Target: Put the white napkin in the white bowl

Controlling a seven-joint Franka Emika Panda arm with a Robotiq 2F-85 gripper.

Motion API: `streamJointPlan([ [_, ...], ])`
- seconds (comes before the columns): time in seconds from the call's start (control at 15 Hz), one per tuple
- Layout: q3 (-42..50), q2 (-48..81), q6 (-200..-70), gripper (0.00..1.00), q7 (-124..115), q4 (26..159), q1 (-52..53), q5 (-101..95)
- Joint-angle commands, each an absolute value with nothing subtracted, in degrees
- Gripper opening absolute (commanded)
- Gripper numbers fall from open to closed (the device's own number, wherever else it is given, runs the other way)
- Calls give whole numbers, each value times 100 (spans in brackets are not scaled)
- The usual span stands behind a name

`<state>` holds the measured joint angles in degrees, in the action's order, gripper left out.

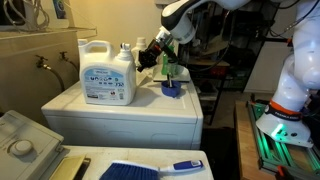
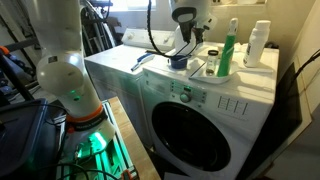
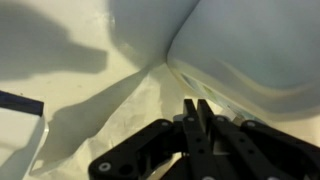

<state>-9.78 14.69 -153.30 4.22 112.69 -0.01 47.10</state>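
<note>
My gripper (image 1: 152, 56) hangs low over the white washer top (image 1: 120, 112), between the detergent jug and a small blue bowl (image 1: 172, 90). It also shows in an exterior view (image 2: 187, 47), just above that blue bowl (image 2: 178, 63). In the wrist view the two black fingers (image 3: 197, 108) are nearly closed with something light between them, pointing at the washer surface beside the jug's white base (image 3: 250, 50). What looks like a white napkin shows under the fingers in the wrist view, but I cannot make out a white bowl for certain in any view.
A large white detergent jug (image 1: 107, 73) stands on the washer. A green bottle (image 2: 228, 48) stands in a tray and a white bottle (image 2: 259, 44) beside the tray, near the wall. A blue brush (image 1: 150, 169) lies on a nearer surface. A dark-edged white object (image 3: 20, 120) sits at the left of the wrist view.
</note>
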Motion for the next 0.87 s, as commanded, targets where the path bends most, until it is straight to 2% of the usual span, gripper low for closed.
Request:
streamJointPlan([
  [0.0,-972,1533,-16433,3,702,11494,181,4597],
  [0.07,-984,1575,-16638,3,701,11487,226,4613],
  [0.13,-923,1562,-16720,36,570,11543,295,4457],
  [0.2,-867,1490,-16718,36,514,11632,332,4338],
  [0.33,-803,1357,-16710,50,495,11763,371,4124],
  [0.4,-939,1575,-16643,32,600,11492,298,4343],
  [0.53,-897,1531,-16644,48,597,11528,311,4247],
  [0.6,-887,1509,-16644,50,597,11548,311,4233],
  [0.8,-881,1489,-16644,50,597,11563,315,4222],
])
